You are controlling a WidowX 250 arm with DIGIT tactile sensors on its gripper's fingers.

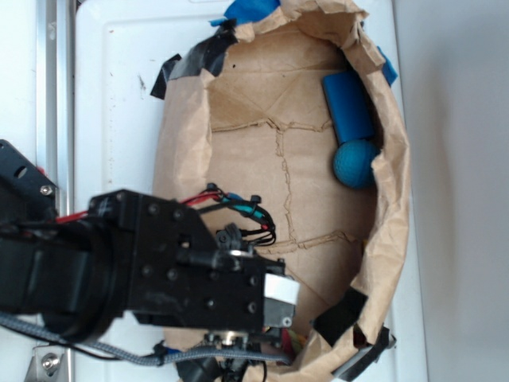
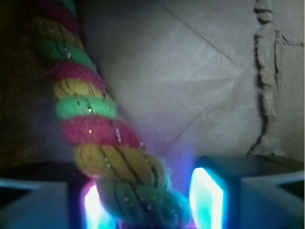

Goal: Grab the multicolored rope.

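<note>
1. I had the hand [image 2: 147, 200] low in the near corner of the brown paper bin [image 1: 191, 151], fingers spread either side of the multicolored rope [image 2: 90, 124]
2. The rope ran away from me along the bin wall; its near end lay between the lit fingertips [image 2: 206, 195], closer to the left one
3. I judged it best to shift slightly left to centre it, then close firmly
4. The blue ball [image 1: 355, 164] and blue block [image 1: 347, 104] sat close together

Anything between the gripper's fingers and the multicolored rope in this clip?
Nothing: in the wrist view the multicolored rope itself runs into the open gripper, its end between the glowing pads.
</note>
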